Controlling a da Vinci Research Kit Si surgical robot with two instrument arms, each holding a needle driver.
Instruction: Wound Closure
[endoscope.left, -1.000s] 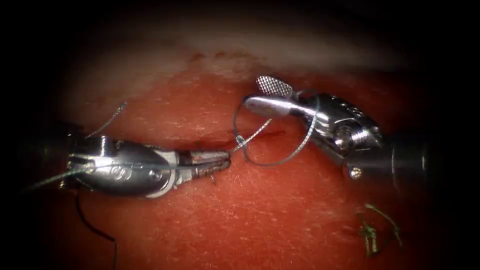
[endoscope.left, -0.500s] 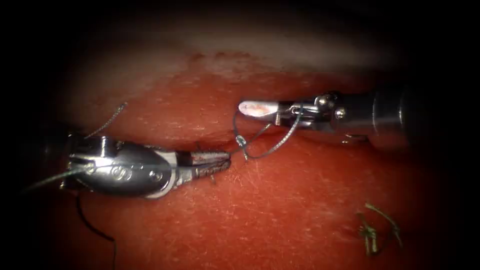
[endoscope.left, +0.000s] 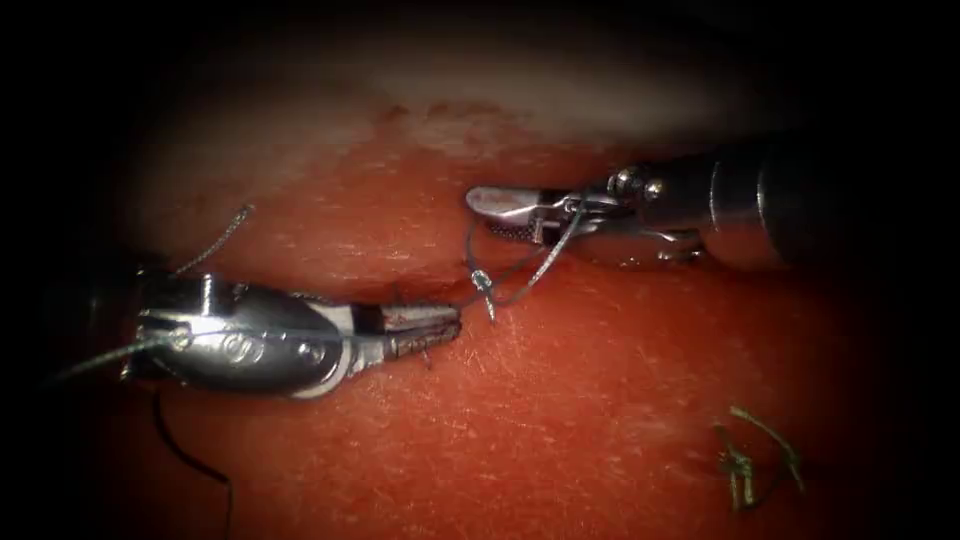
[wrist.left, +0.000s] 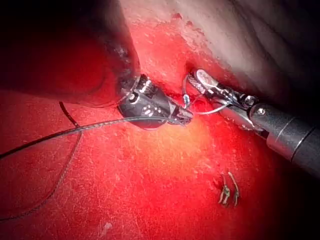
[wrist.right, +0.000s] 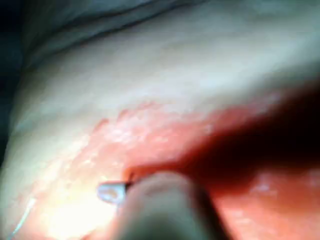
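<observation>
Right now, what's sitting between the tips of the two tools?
In the endoscope view, a small knot with thread looping up over the right tool lies between it and the left tool, on the tissue.

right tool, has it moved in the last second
Yes. The right tool has rolled and drawn up and leftward; the left tool stays put.

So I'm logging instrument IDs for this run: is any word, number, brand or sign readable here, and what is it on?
No text can be read.
Left pincer body: small engraved marks, too small and blurred to read.
Right pincer: no marking seen.
Tissue, thread, cut ends of thread: no text.
</observation>
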